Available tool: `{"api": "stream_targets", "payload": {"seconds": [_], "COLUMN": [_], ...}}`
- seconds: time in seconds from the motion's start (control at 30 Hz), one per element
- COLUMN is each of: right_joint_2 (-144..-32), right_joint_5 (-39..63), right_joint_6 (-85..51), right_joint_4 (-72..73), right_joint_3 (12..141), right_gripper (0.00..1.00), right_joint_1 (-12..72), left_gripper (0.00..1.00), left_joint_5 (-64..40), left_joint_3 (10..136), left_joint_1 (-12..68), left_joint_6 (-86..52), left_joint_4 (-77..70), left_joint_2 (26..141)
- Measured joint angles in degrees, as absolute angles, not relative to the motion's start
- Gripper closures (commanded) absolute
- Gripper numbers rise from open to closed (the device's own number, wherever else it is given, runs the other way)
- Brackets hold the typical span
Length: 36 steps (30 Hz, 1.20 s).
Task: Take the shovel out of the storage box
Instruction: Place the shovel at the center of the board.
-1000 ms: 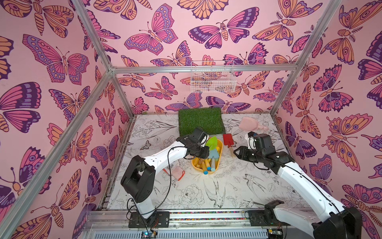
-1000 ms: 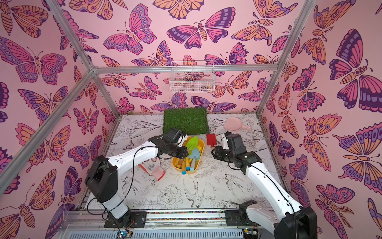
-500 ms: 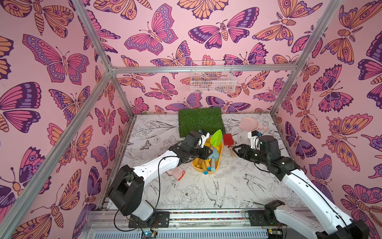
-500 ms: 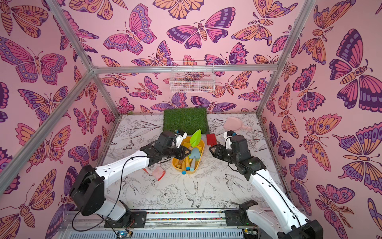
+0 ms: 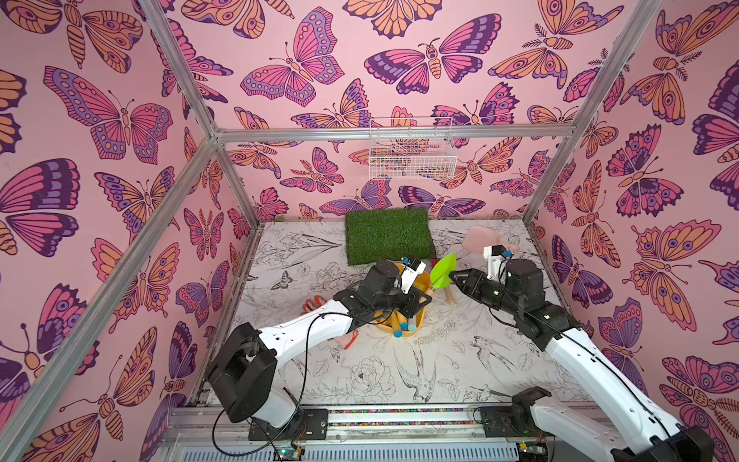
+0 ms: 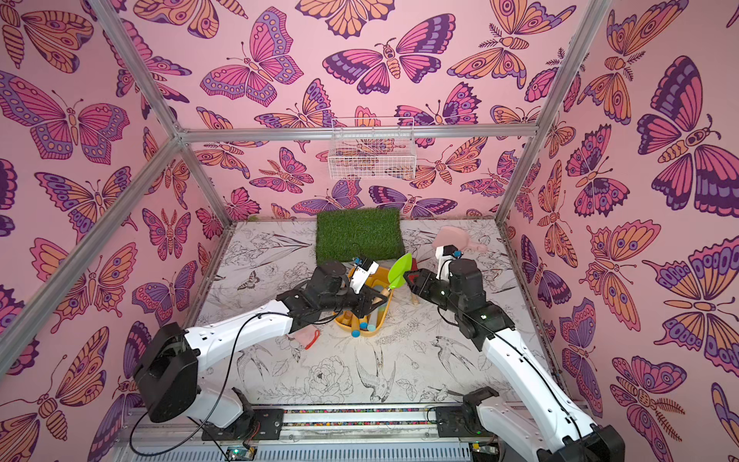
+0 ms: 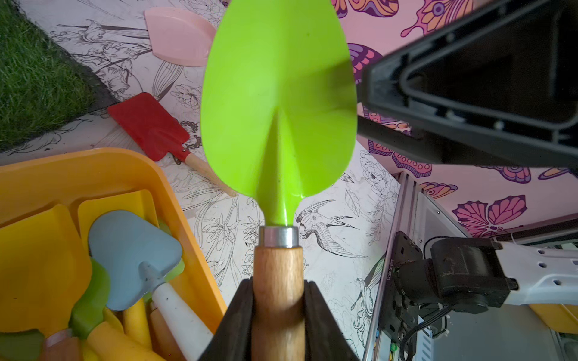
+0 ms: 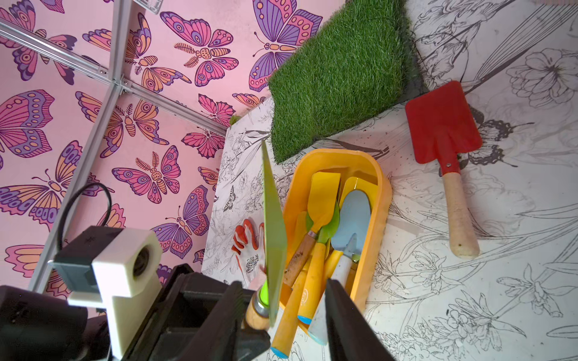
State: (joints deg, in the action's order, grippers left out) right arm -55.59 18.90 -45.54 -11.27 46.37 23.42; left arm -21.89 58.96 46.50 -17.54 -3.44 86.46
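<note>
My left gripper [image 7: 278,300] is shut on the wooden handle of a green-bladed shovel [image 7: 278,109]. It holds the shovel [image 5: 443,271] blade-up in the air, above the far right end of the yellow storage box [image 5: 420,317]. In both top views my right gripper [image 5: 456,276] meets the blade from the right. In the right wrist view the right gripper [image 8: 283,284] is open, one finger beside the shovel [image 8: 274,218] at the edge of its blade, the other well apart. Several tools still lie in the storage box [image 8: 380,203].
A red shovel [image 8: 444,125] lies on the table right of the box. A grass mat [image 5: 388,236] and a pink scoop [image 5: 482,239] sit at the back. A glove [image 5: 312,306] lies left of the box. A white wire basket [image 5: 412,154] hangs on the back wall.
My left gripper has raised the green shovel out of the box and carried it right. My right gripper has moved left and up to the blade.
</note>
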Motion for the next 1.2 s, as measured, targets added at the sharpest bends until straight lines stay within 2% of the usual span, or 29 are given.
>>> {"api": "stream_targets", "payload": {"seconds": [0.07, 0.17, 0.3, 0.4, 0.47, 0.53, 0.63, 0.87, 1.2], "right_joint_2": [-56.0, -56.5, -56.5, -56.6, -56.6, -56.6, -56.7, -59.8, -72.4], "right_joint_5": [18.7, 18.0, 16.4, 15.4, 15.1, 14.6, 12.0, 6.0, 6.5], "right_joint_6": [-45.9, -46.4, -46.2, -46.1, -45.8, -45.2, -42.9, -32.8, -15.3], "right_joint_4": [-11.0, -10.9, -11.4, -11.9, -12.1, -13.1, -15.3, -24.0, -32.2], "right_joint_3": [46.4, 46.4, 46.4, 46.4, 46.4, 46.8, 47.7, 52.2, 60.5], "right_gripper": [0.66, 0.87, 1.0, 1.0, 1.0, 1.0, 1.0, 1.0, 1.0], "right_joint_1": [23.4, 23.4, 23.8, 23.8, 23.8, 23.9, 24.0, 21.0, 6.3], "left_gripper": [1.0, 1.0, 1.0, 0.99, 0.85, 0.62, 0.46, 0.41, 0.44], "left_joint_5": [-21.9, -21.9, -21.0, -20.7, -20.7, -20.9, -21.9, -23.0, -21.4], "left_joint_3": [59.0, 59.0, 58.9, 58.9, 58.9, 58.9, 58.9, 58.9, 56.2], "left_joint_1": [46.8, 47.0, 47.3, 47.3, 47.3, 47.3, 47.3, 46.8, 42.0], "left_joint_6": [-17.3, -17.0, -17.0, -17.0, -17.0, -17.0, -17.3, -17.5, -18.8], "left_joint_4": [-3.5, -3.4, -3.7, -4.1, -4.3, -4.4, -4.7, -4.8, -4.3], "left_joint_2": [86.5, 86.5, 86.5, 86.5, 86.6, 86.8, 87.2, 87.2, 87.1]}}
